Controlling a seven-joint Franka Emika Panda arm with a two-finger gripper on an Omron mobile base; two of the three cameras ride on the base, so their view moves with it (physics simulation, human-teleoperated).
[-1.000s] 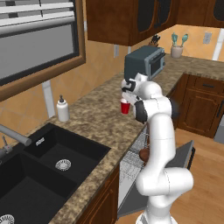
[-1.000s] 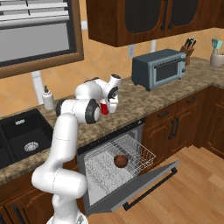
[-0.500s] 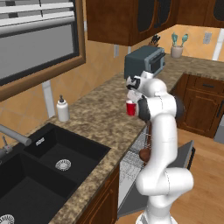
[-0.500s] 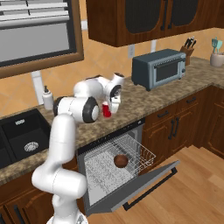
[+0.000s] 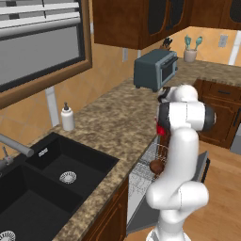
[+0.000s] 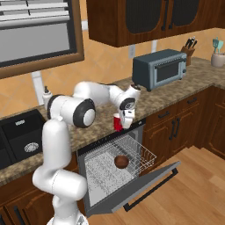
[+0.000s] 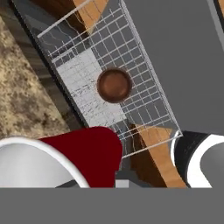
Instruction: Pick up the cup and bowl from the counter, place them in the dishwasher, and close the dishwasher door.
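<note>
Fingers (image 6: pixel 119 125) around one cup (image 6: pixel 117 122)

Dark wall cabinets (image 6: pixel 149 17), wooden floor (image 6: pixel 193 189).

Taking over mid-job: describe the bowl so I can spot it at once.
Find the dishwasher under the granite counter, its grey door dropped open. The white wire rack is pulled out, and the bowl sits in it: small, round, dark reddish-brown, the only item in the rack, unlike the red cup held above.
</note>
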